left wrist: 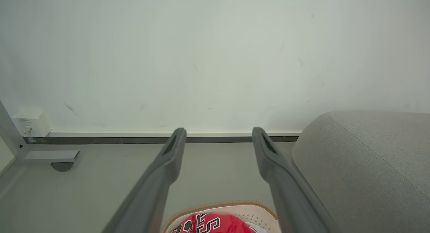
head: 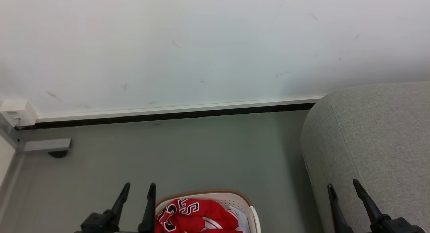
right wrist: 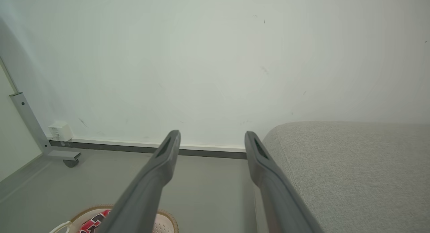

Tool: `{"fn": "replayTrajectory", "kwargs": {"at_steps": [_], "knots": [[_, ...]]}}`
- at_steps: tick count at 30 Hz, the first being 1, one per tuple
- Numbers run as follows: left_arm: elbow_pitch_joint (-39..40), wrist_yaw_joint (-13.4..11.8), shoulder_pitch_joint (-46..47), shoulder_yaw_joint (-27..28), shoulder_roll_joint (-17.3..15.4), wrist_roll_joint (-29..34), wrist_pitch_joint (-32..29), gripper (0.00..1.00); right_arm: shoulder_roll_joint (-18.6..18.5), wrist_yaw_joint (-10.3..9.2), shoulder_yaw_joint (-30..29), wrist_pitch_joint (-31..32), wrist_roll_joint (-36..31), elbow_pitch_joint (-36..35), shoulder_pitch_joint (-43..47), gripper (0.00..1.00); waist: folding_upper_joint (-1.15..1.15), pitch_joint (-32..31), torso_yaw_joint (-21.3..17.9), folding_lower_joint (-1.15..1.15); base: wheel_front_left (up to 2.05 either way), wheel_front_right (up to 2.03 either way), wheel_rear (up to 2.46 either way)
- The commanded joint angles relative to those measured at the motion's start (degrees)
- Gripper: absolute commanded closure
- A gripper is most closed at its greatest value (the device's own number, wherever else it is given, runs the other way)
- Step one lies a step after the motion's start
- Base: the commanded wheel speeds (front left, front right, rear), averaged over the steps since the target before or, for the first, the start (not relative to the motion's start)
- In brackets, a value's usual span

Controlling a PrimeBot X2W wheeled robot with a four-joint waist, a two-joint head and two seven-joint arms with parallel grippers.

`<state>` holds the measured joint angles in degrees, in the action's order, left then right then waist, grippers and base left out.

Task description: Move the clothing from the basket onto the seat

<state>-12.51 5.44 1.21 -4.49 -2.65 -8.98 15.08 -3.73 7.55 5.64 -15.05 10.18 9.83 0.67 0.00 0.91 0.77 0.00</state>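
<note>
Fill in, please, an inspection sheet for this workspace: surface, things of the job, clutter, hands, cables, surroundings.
Surface: smooth grey floor; the basket stands on it.
Job's things: red clothing with block letters lies in the cream basket, left of the grey seat; no garment on the visible part of the seat.
Clutter: nothing seen.
Hands: left hand open, empty, beside the basket's left rim; right hand open, empty, seen against the seat in the head view.
Cables: nothing seen.
Surroundings: scuffed white wall with skirting; small white box and metal frame foot at the left.
</note>
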Motion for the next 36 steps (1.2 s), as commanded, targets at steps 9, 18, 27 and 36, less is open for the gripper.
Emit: {"fn": "replayTrajectory", "kwargs": {"at_steps": [9,18,27,36], "knots": [[0.05,0.29,-0.38,0.17,-0.41,-0.39,0.10,0.00,-0.37,-0.12,0.55,-0.20,0.33,-0.18,-0.74,0.00,0.00,0.77,-1.26,0.00,0.00,0.00,0.00],[-2.51,1.02,2.54,-0.83,-0.39,1.73,0.10,0.00,-0.91,-0.12,1.01,-0.18,0.18,-2.18,-3.41,0.00,0.00,4.34,-5.19,0.00,0.00,0.00,0.00],[-13.68,1.79,10.01,-4.60,-2.74,4.34,0.10,0.00,-0.66,-0.12,1.97,-0.10,0.56,-5.17,-7.15,0.00,0.00,11.24,-9.77,0.00,0.00,0.00,0.00],[-29.14,2.02,21.23,-11.51,-5.69,6.59,-4.46,0.00,0.00,-0.12,3.16,-0.10,1.17,-7.90,-11.77,0.00,0.00,20.41,-13.51,0.00,0.00,0.00,0.00]]}}
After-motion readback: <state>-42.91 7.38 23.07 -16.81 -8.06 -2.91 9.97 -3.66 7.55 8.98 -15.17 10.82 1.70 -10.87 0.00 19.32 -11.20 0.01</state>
